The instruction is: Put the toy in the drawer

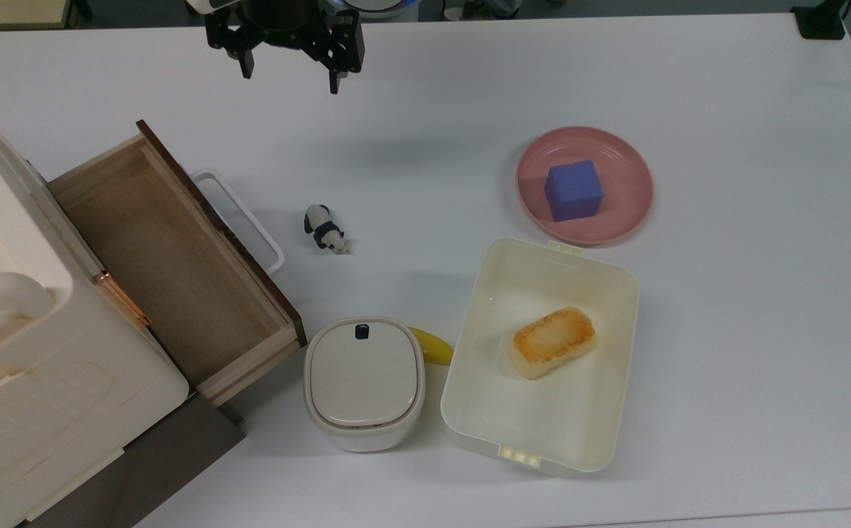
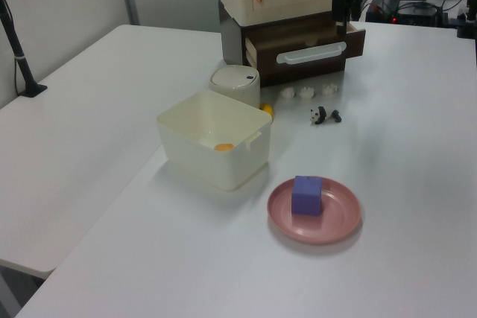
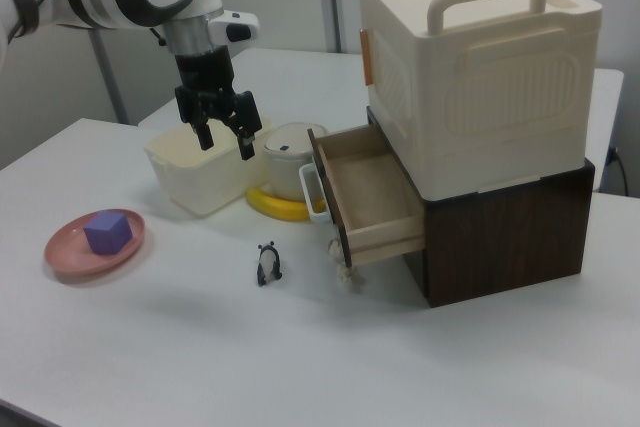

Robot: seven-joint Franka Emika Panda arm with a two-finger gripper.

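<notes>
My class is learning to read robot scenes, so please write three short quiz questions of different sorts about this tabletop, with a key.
1. True or false: the drawer is pulled open and has nothing in it.
2. What sits on the pink plate? A) yellow banana B) purple cube C) panda toy
3. Fill in: the panda toy stands on the ____, apart from the drawer's white handle.

Key
1. True.
2. B, the purple cube.
3. Table. The gripper hangs above it with jaws open, holding nothing.
</notes>
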